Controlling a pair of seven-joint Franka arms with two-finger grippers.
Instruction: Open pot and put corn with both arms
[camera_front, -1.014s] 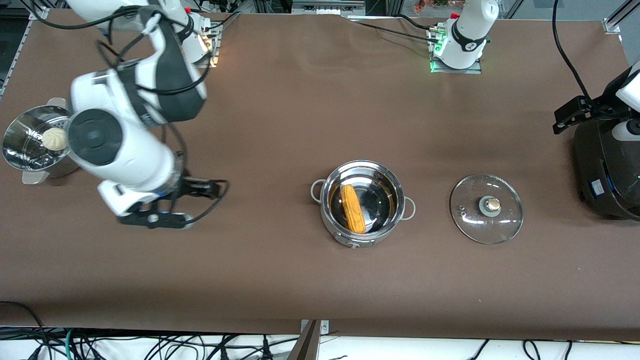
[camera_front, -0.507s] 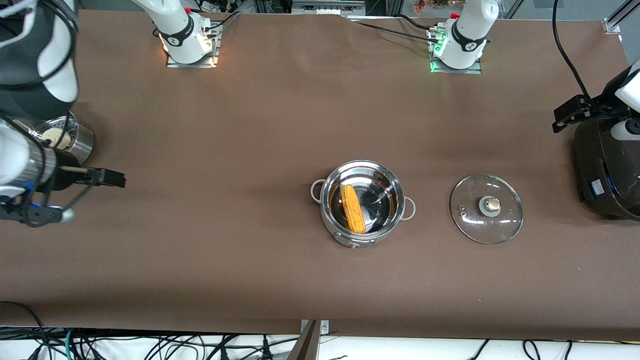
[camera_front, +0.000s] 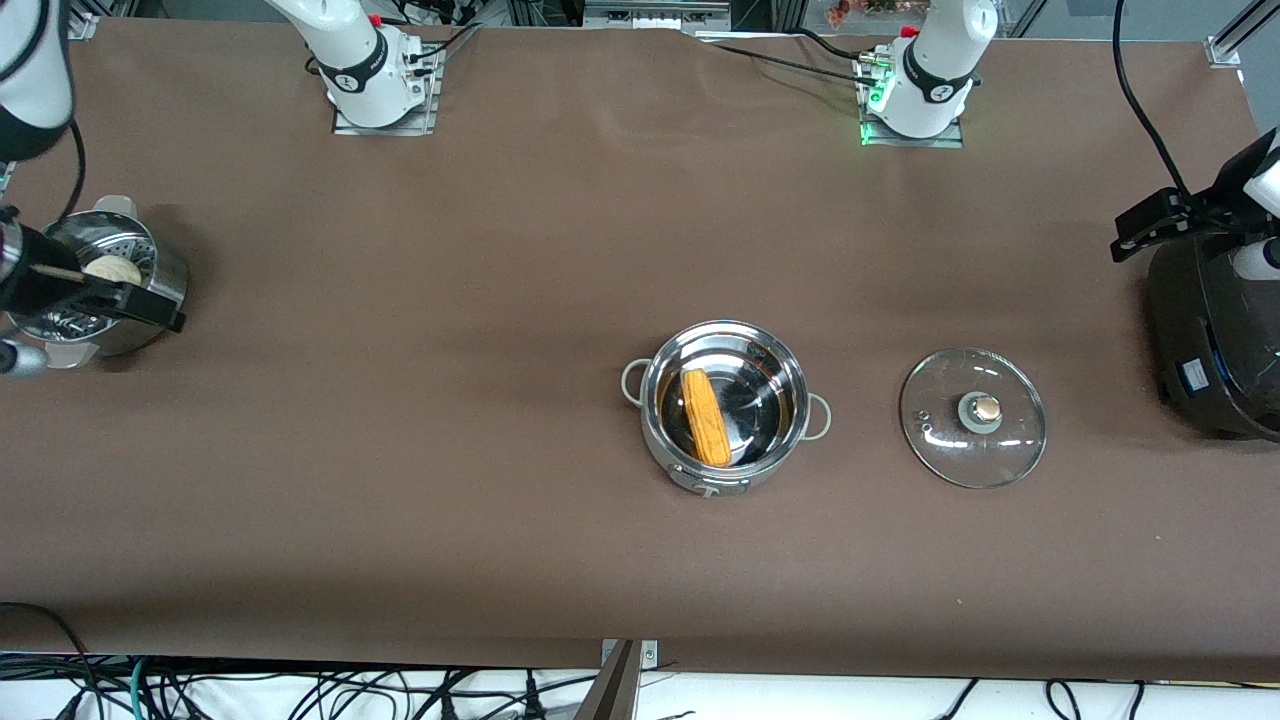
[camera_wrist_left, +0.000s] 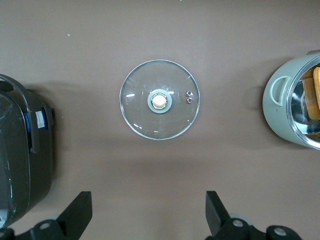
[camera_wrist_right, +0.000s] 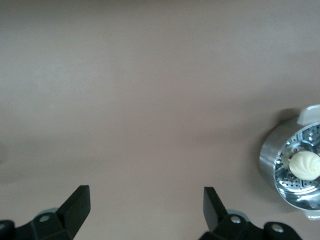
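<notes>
Since the earlier frames the right arm had swung away from the middle of the table to its own end, and the right gripper now hung over bare cloth near the steamer pot, fingers spread wide and holding nothing. Nothing else had shifted: pot, corn and lid lay as before.

The pot stood open near the table's middle, with the corn lying inside it on the pot's bottom. The glass lid lay flat on the table beside the pot, toward the left arm's end, knob up and clear of the pot. A black rice cooker sat at that same end, well apart from the lid. The steamer pot at the right arm's end held a white bun on its perforated insert. Nothing stood between pot and lid.

The left gripper hung over the table near the lid, fingers wide apart and empty. Its wrist view showed the lid from above between the rice cooker and the pot's edge, with a sliver of corn inside; the front view showed only that arm's wrist over the rice cooker. The right wrist view showed the bun and steamer holes closer, which the front view partly hid under the arm.
</notes>
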